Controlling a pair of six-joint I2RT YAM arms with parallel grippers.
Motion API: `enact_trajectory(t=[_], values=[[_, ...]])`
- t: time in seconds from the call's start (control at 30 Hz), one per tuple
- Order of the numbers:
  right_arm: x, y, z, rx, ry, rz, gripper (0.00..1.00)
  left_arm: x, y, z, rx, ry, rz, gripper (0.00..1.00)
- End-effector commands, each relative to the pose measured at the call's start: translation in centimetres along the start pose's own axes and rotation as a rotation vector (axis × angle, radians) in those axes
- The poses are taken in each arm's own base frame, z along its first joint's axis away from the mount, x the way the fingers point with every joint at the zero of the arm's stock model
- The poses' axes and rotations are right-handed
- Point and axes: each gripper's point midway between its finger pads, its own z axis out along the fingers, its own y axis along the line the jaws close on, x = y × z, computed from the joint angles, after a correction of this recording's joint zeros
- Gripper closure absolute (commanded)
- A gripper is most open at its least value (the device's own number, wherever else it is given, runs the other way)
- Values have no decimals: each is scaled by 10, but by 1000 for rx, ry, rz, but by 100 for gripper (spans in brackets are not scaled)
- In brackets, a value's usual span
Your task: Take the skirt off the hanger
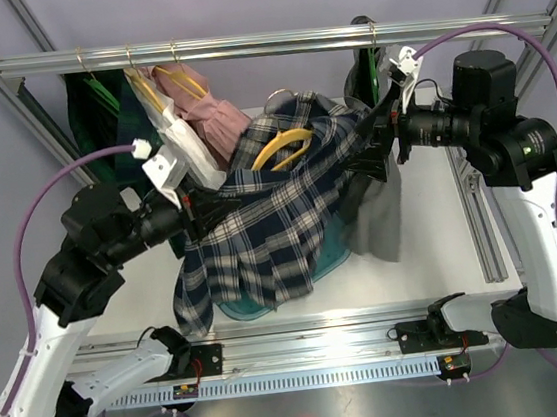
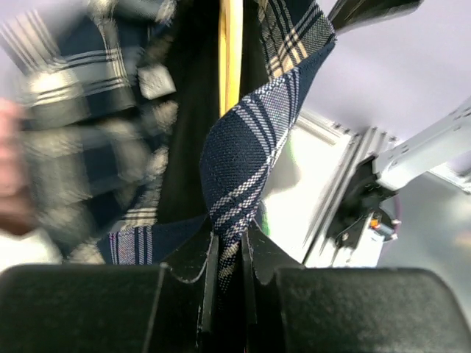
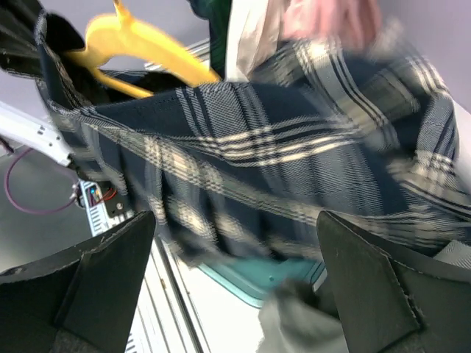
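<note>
The navy plaid skirt hangs stretched between my two arms, with the yellow hanger still lying in its waist. My left gripper is shut on the skirt's left side. In the left wrist view a fold of the skirt is pinched at that gripper, with the hanger above. My right gripper is at the skirt's right edge and stands open. In the right wrist view this gripper has wide jaws holding nothing, with the blurred skirt and hanger just beyond.
A teal bin sits on the table under the skirt, with a grey garment draped at its right. The top rail carries a pink garment and a dark green one on more hangers.
</note>
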Motion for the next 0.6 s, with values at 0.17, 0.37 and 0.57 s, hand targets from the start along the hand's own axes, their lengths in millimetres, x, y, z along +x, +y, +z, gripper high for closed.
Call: enact_trajectory(t=[0.17, 0.37, 0.57], values=[[2, 25, -13, -41, 13, 147, 2, 15, -3, -43, -61, -132, 66, 100], [9, 30, -1, -104, 37, 325, 6, 43, -12, -31, 28, -85, 23, 100], [38, 15, 13, -12, 130, 361, 7, 44, -11, 1, 57, -48, 50, 100]])
